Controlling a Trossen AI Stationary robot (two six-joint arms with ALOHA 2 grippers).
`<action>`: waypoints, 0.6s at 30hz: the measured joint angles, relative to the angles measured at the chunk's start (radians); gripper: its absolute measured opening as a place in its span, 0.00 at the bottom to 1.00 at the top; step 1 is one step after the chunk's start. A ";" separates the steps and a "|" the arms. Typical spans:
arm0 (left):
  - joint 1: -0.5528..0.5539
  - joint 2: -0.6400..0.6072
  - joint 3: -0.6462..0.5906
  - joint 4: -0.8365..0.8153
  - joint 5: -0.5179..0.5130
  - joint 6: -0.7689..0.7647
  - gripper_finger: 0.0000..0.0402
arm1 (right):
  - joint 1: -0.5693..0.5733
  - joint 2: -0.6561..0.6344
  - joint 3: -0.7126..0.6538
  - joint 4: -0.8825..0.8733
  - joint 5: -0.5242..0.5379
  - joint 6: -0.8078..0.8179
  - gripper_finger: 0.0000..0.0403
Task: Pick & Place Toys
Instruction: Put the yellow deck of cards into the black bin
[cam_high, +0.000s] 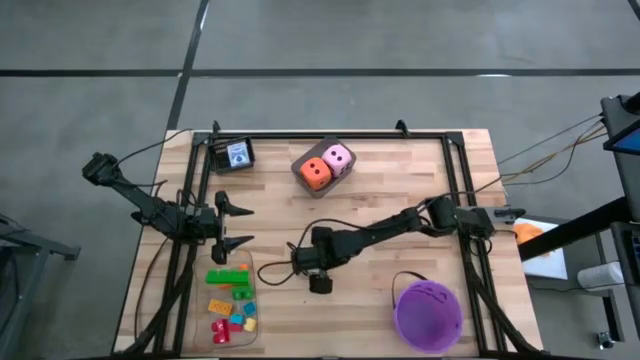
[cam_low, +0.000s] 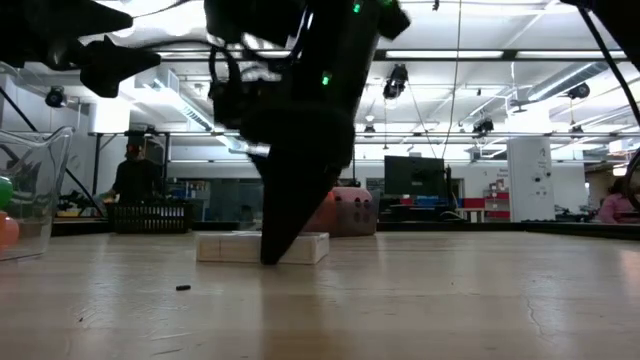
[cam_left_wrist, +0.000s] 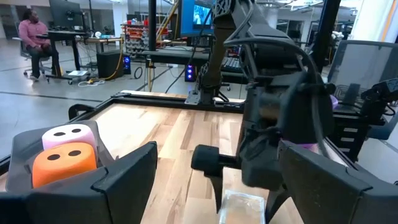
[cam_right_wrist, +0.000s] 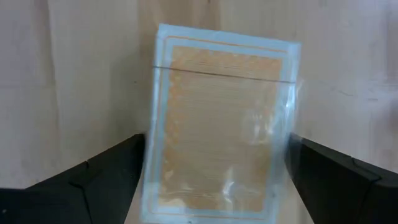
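We see the right pincer (cam_right_wrist: 214, 168) spread open astride a small card box (cam_right_wrist: 217, 121) at mid-counter (cam_high: 400, 180), the left pincer (cam_high: 237, 225) open at nine o'clock, dice (cam_high: 325, 167) at twelve, bricks (cam_high: 231, 297) at seven.

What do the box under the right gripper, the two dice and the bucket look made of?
Box: clear, glossy plastic wrap; an orange-patterned card back shows through it, with glare patches. Orange die and pink die: probably foam or soft plastic, matte, with rounded edges. Purple bucket: likely moulded plastic, evenly coloured. Right gripper stands open astride the box.
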 joint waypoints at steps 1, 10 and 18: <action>0.000 0.000 0.000 -0.001 0.000 0.000 0.83 | -0.003 0.009 0.001 0.002 -0.009 0.000 0.93; 0.000 0.000 0.000 -0.004 0.000 0.000 0.83 | 0.009 0.039 0.002 0.004 0.041 0.008 0.93; 0.000 0.000 0.000 -0.005 0.000 0.000 0.83 | 0.062 0.030 0.000 0.008 0.157 0.026 0.71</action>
